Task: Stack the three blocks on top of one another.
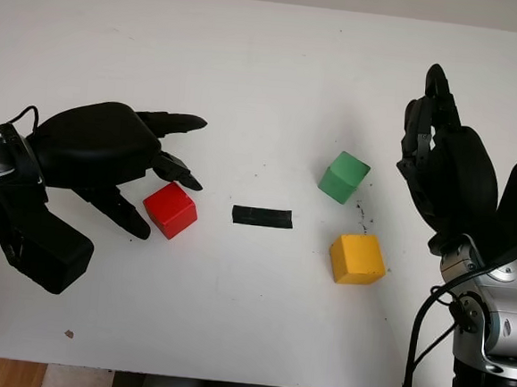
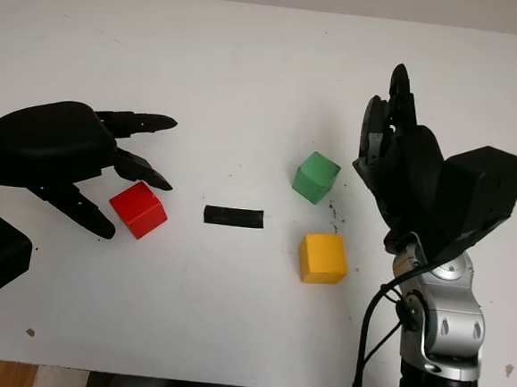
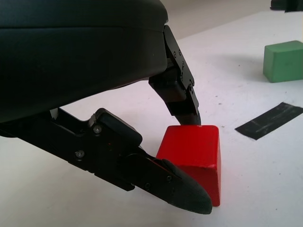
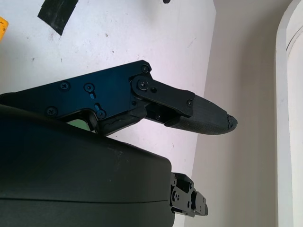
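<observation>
We see the left hand (image 1: 144, 171) open at the left, fingers either side of the red block (image 1: 170, 209), no grip | black tape strip (image 1: 262, 217) at centre | green block (image 1: 343, 177) right of centre, yellow block (image 1: 357, 259) nearer | right hand (image 1: 441, 154) open, far right, holding nothing | all on the white table (image 1: 249, 85).

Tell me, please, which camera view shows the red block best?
The left wrist view: the red block appears close up there, between the left hand's fingers, which are not closed on it. Both eye views show it from above, beside the left hand, left of the black tape strip.
</observation>
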### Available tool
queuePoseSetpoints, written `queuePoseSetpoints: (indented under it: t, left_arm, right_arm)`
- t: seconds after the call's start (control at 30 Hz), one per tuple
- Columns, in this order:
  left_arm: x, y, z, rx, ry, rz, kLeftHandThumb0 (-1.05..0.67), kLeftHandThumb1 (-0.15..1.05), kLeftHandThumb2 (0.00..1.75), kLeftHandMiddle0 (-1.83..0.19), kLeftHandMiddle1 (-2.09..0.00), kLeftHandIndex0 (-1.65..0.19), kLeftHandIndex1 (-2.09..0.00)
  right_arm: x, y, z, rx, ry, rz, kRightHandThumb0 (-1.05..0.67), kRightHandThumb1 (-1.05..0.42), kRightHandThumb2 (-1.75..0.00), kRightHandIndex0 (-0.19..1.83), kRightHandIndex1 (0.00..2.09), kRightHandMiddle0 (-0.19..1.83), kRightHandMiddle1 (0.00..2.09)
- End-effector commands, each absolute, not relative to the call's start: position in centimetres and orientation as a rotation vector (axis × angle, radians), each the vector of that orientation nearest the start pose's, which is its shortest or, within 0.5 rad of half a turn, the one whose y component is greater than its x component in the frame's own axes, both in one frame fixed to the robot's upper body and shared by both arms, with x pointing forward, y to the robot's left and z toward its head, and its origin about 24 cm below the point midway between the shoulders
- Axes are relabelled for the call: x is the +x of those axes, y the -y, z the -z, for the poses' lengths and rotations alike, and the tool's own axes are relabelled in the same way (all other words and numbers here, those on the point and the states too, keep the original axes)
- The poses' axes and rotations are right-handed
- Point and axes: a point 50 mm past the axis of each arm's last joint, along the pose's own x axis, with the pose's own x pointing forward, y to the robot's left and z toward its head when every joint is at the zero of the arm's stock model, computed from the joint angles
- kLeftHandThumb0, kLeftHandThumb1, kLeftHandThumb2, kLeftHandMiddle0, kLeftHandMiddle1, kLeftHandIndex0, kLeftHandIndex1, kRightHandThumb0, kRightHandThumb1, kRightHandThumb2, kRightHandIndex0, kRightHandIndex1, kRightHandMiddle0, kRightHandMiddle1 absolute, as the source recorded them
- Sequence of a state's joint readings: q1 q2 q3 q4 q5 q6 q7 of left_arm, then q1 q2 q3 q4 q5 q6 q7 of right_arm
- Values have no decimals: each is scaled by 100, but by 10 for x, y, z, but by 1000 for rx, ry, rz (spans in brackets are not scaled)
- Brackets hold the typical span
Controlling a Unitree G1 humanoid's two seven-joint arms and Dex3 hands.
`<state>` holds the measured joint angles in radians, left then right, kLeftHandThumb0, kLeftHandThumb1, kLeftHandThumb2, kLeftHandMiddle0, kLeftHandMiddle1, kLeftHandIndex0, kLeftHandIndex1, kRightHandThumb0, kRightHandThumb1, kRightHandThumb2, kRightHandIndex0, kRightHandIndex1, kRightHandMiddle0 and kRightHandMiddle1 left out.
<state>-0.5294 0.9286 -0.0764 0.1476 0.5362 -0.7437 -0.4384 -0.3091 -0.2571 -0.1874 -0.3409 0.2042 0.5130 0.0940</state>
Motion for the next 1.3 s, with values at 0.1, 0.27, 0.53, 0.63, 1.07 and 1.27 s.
queuePoseSetpoints:
  t: [0.1,0.27,0.53,0.63,1.07,1.27]
  left_arm:
    - [289,-212,-203,1678,635,689,-82,85,5,-23,-6,-52,-79]
    - [289,-211,-200,1681,660,697,-82,84,5,-26,-7,-54,-78]
    - [287,-209,-198,1778,706,650,-85,84,6,-25,-5,-55,-71]
    - [287,-208,-198,1828,735,626,-85,83,5,-26,-6,-52,-77]
    - [286,-206,-199,1811,815,577,-55,86,6,-44,-9,-67,-95]
    - [286,-206,-202,1778,834,574,-56,86,5,-47,-9,-69,-93]
  right_arm:
    - [285,199,-168,-48,171,-46,-65,-105,-76,-19,0,-19,0]
    - [286,199,-168,-52,172,-52,-65,-105,-75,-19,0,-19,0]
    - [287,200,-170,-45,181,-56,-65,-105,-76,-19,0,-19,0]
    - [286,200,-170,-42,182,-57,-65,-105,-76,-19,0,-19,0]
    - [286,200,-169,-28,181,-56,-65,-105,-75,-19,0,-19,0]
    - [286,199,-169,-29,181,-54,-65,-105,-75,-19,0,-19,0]
